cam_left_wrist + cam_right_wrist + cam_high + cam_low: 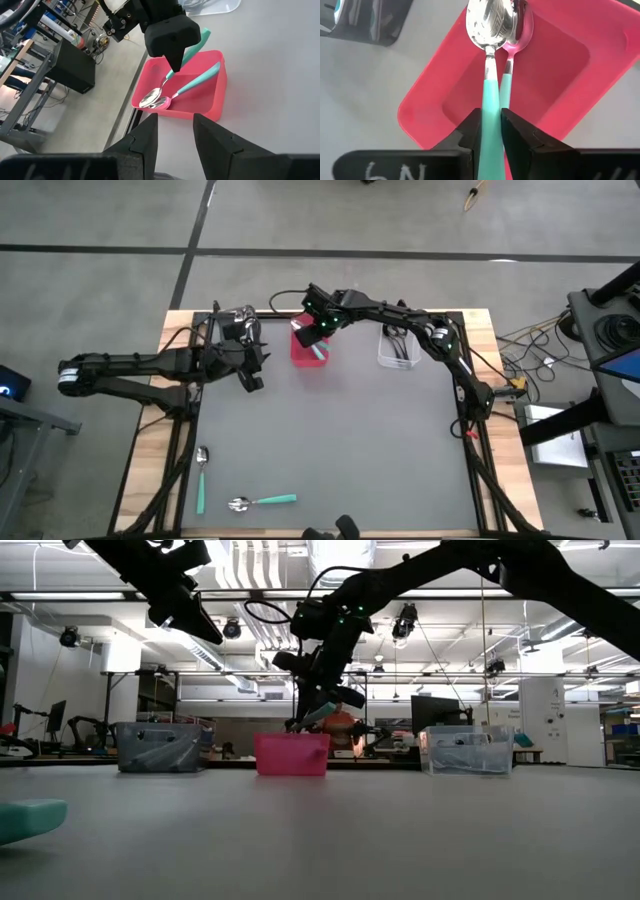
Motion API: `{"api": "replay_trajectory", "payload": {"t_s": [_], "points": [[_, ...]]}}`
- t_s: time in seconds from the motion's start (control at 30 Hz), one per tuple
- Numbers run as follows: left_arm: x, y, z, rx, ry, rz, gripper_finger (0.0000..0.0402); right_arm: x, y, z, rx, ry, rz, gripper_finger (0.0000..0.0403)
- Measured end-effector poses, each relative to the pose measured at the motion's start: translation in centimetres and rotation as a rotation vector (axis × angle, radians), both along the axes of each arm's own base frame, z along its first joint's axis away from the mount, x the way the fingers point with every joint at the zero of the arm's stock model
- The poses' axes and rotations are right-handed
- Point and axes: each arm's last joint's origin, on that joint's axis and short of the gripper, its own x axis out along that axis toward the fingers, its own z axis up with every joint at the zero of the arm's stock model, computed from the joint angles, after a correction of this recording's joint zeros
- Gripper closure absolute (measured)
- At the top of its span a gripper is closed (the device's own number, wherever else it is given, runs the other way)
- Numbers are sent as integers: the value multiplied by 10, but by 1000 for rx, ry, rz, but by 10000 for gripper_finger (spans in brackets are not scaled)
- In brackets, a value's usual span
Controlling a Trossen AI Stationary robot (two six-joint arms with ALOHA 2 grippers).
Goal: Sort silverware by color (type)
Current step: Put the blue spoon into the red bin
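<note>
My right gripper (318, 330) is shut on a teal-handled silver spoon (489, 60) over the pink bin (300, 352) at the table's far middle. Another teal-handled spoon (192, 85) lies in that bin, its handle leaning on the rim. Two more teal-handled spoons (201, 478) (265, 501) lie flat at the near left. My left gripper (175, 142) hovers open and empty left of the pink bin, pointing toward it. My right gripper pinches the spoon's teal handle (490, 112) between its two fingers, which come slanting down from above and lie along the handle. The spoon hangs tilted, its bowl (150, 96) lowest and inside the pink bin. Whether the bowl touches the bin's floor, I cannot tell.
A clear bin (398, 350) with dark spoons stands right of the pink one. A dark bin (158, 747) stands to its left, partly under my left arm. The grey mat (340, 440) lies between the bins and the loose spoons.
</note>
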Motion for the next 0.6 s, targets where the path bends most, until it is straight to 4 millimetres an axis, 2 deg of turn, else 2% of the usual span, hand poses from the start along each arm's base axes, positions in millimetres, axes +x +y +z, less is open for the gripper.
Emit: {"api": "replay_trajectory", "payload": {"t_s": [0.33,0.6], "points": [[0,0,0,0,0,0,296,-1,-1,-6,-62,47,-37,305],[0,0,0,0,0,0,296,-2,0,-3,-71,48,-10,306]]}}
